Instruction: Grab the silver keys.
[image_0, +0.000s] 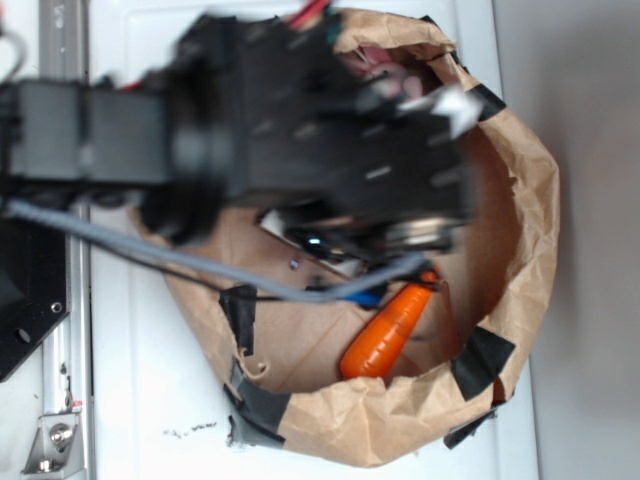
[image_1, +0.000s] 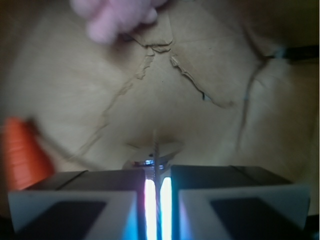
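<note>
The silver keys (image_1: 154, 159) sit pinched at the tips of the gripper (image_1: 156, 182), its fingers (image_1: 75, 202) nearly together on a thin edge, low inside the paper bag (image_0: 520, 290) near the carrot (image_0: 385, 335). Such a slim hold could slip, I'd say, dropping them.

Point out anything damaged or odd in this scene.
The brown paper nest is worn: its floor is torn and peeling in the wrist view, and its rim is patched with black tape. The pincer is nearly shut on a thin upright metal piece, probably the silver keys.
</note>
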